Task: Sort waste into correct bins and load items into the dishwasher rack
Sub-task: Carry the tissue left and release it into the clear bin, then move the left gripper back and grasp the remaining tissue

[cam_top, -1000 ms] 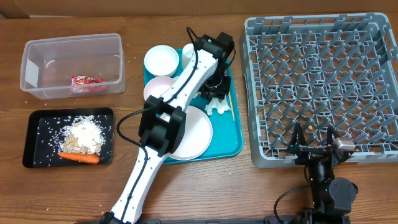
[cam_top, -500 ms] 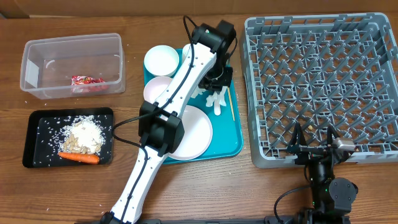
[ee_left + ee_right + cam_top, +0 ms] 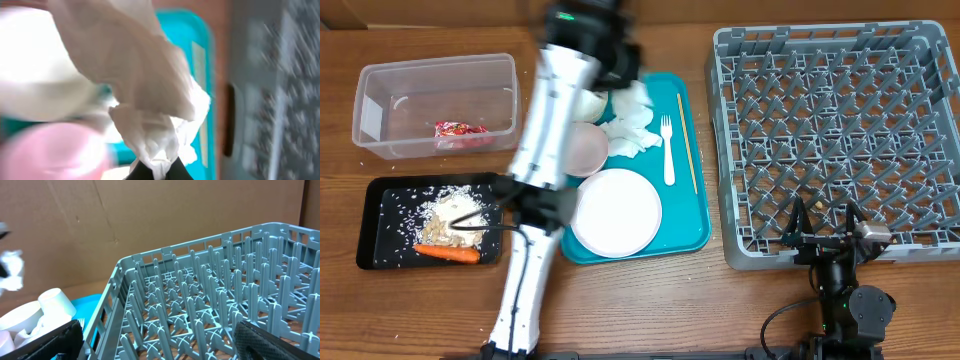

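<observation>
Wooden table (image 3: 620, 300), cardboard wall behind. Left arm blurred in overhead.

Left gripper (image 3: 157, 172) clamped on one crumpled white napkin (image 3: 150, 95). Pinched at one end, rest trailing straight out from the fingertips, long axis in line with the jaws. From overhead, napkin sits over far half of teal serving tray (image 3: 695, 228), just left of the fork tines.

- One white fork (image 3: 668, 150): long axis near-to-far, tines at far end.
- One wooden stick (image 3: 687, 150): parallel, just right of fork.
- One plate (image 3: 616, 212) clear of the arm, one small bowl (image 3: 585, 148) partly hidden by it.
- One red wrapper (image 3: 460, 131) in clear tub (image 3: 365, 110).
- One carrot (image 3: 447, 253): lengthwise left-right in black tray (image 3: 365, 225), beside rice.

Right gripper (image 3: 823, 238) at near wall of rack (image 3: 840, 120), fingers (image 3: 55, 340) wide apart, holding nothing.
</observation>
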Controlling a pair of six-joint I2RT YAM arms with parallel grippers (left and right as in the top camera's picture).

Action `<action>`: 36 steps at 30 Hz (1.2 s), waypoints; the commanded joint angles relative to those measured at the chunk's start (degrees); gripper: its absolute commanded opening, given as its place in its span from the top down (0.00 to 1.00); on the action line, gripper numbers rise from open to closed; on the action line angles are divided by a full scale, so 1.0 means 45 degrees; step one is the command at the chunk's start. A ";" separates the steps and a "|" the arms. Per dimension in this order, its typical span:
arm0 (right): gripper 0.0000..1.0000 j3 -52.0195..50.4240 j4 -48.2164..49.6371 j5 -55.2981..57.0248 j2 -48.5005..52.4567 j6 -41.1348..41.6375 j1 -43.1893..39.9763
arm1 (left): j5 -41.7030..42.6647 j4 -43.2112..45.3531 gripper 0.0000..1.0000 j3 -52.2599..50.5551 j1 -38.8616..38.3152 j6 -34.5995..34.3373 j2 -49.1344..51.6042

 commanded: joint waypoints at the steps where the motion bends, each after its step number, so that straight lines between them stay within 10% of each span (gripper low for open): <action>1: 0.00 -0.0131 0.0063 -0.0024 -0.0083 0.0044 -0.0034 | 0.0253 -0.0078 0.96 0.0223 0.2365 -0.0733 -0.0243; 14: 0.00 -0.0131 0.0063 -0.0024 -0.0083 0.0044 -0.0034 | 0.0903 -0.0083 0.66 -0.0039 0.6781 -0.0811 -0.0238; 17: 0.00 -0.0136 0.0063 -0.0024 -0.0083 0.0044 -0.0034 | 0.1166 -0.0083 0.17 -0.0214 0.6742 -0.0811 -0.0238; 25: 0.00 -0.0131 0.0063 -0.0024 -0.0083 0.0044 -0.0034 | 0.2948 -0.0078 0.41 -0.0345 0.5343 0.0306 -0.0238; 36: 0.00 -0.0131 0.0063 -0.0024 -0.0083 0.0044 -0.0034 | 0.0053 -0.0073 0.38 -0.1171 -0.0636 0.1112 -0.0223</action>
